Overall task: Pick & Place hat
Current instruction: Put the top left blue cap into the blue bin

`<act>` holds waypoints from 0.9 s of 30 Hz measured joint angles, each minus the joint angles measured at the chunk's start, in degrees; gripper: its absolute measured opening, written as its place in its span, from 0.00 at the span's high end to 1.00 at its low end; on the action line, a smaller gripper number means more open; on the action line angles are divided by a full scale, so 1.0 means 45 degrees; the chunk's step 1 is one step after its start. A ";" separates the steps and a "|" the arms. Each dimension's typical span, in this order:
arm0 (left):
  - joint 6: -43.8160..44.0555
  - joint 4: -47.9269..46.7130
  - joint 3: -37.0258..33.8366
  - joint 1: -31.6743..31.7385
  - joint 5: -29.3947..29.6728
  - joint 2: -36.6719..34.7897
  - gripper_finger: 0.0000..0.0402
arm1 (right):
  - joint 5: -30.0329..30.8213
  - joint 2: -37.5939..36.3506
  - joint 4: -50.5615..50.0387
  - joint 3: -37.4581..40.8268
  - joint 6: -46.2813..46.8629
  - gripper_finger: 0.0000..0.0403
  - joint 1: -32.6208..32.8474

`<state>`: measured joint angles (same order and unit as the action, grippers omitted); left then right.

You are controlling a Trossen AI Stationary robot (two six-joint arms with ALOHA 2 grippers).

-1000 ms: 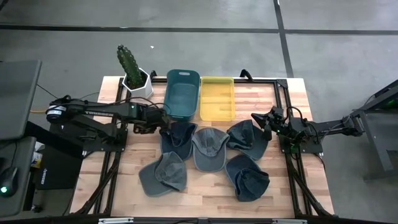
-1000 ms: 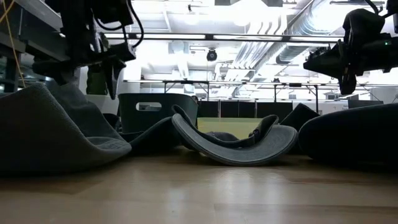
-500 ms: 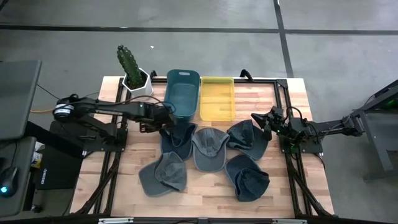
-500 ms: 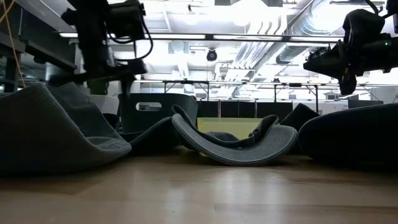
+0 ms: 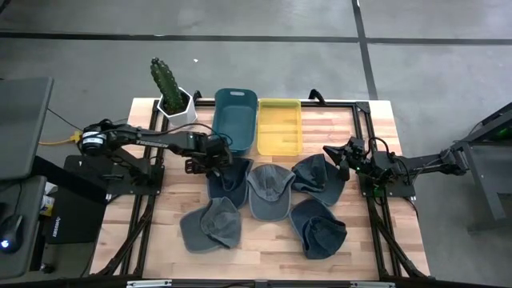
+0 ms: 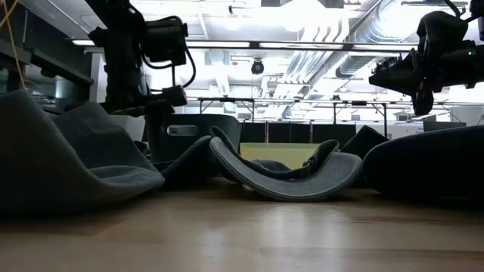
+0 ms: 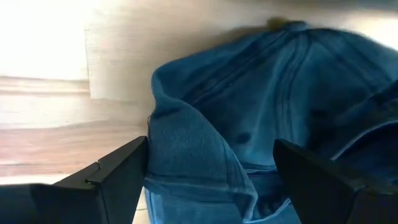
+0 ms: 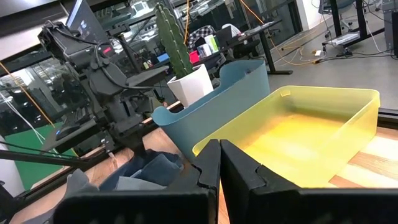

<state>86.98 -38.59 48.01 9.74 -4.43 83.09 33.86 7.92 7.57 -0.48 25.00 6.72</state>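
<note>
Several caps lie in the middle of the table. A blue cap (image 5: 228,178) rests crown-down, nearest the teal bin. My left gripper (image 5: 212,162) is open above the blue cap's left edge. In the left wrist view its fingers (image 7: 109,177) stand on either side of a raised fold of the cap (image 7: 205,155). My right gripper (image 5: 330,152) is shut (image 8: 219,152) and hovers at the table's right side beside a dark cap (image 5: 318,172). My left gripper comes at the blue cap's raised fold (image 7: 186,149) from above, one open finger on each side of it. I cannot tell whether the fingers touch the cloth. The cap lies on the table.
A grey cap (image 5: 270,190) lies in the middle, another grey cap (image 5: 210,224) and a dark cap (image 5: 318,228) nearer the near edge. A teal bin (image 5: 234,120) and a yellow bin (image 5: 279,126) stand at the far edge, beside a potted cactus (image 5: 170,88).
My left gripper has moved toward the table's right and down, from beside the teal bin to over the blue cap's left edge. My right arm has kept still.
</note>
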 joint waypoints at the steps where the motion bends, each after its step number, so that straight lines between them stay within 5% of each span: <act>1: -0.0028 -0.0019 -0.0005 0.0000 -0.0042 0.0009 0.20 | -0.0001 0.0000 0.0000 0.0000 0.0003 0.99 0.0000; 19: -0.0967 -0.0562 0.0331 0.0010 -0.0511 -0.0277 0.20 | 0.0000 0.0000 0.0000 -0.0004 0.0000 0.99 0.0000; 27: -0.2059 -0.1794 0.1259 0.0010 0.0380 -0.0277 0.20 | -0.0003 0.0000 0.0000 -0.0002 0.0003 0.99 0.0002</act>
<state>77.71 -46.66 53.68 9.78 -2.72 81.84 33.85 7.92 7.57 -0.48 25.02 6.73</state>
